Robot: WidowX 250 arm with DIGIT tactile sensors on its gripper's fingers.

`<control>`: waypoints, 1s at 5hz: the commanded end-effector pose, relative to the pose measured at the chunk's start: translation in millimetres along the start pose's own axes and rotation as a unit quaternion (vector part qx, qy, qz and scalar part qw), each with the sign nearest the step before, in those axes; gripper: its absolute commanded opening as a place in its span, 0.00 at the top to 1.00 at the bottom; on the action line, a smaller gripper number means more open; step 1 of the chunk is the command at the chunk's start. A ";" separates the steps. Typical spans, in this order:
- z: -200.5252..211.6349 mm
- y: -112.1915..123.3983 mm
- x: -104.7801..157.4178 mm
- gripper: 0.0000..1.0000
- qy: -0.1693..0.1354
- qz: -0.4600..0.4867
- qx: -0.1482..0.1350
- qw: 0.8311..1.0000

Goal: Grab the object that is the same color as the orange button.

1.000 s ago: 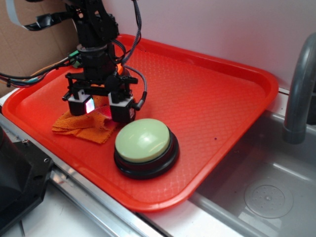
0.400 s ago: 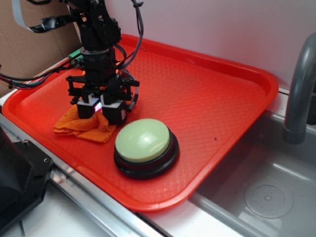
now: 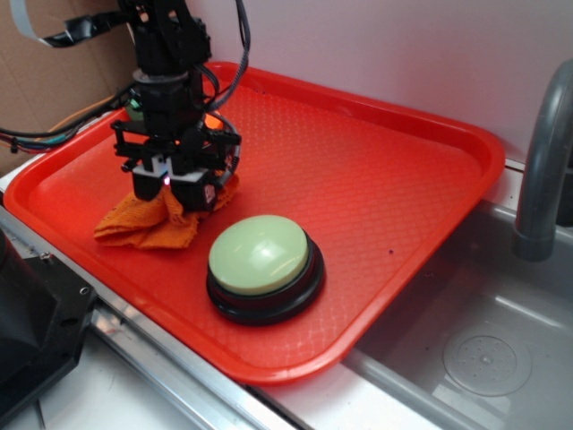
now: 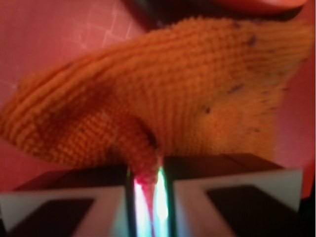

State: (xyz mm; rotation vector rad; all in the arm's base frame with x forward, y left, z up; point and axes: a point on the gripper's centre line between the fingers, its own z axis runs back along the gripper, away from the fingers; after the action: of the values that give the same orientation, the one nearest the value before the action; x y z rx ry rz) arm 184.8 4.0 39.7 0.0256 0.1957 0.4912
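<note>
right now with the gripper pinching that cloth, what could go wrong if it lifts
The gripper holds only a thin fold of the orange cloth, so it might slip out on the way up. Most of the cloth still lies on the red tray. The hanging part could also brush the green button close beside it.

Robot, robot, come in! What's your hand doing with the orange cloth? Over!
Hand shut on orange cloth, a fold pinched between the fingers. Most of the cloth lies on red tray. Green button close beside it, not blocking.
</note>
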 end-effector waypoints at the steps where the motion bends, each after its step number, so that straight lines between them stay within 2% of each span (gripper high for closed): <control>1: 53.4 33.3 8.0 1.00 -0.027 -0.086 0.011 0.996; 2: 89.0 37.7 12.0 1.00 -0.054 -0.157 0.031 0.986; 3: 125.7 28.3 13.9 1.00 -0.090 -0.197 0.042 0.975; 5: 175.6 -1.7 18.4 1.00 -0.145 -0.264 0.031 0.953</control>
State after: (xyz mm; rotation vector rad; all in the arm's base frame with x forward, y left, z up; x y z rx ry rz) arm 234.1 16.0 197.0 0.1018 -0.0314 -0.0517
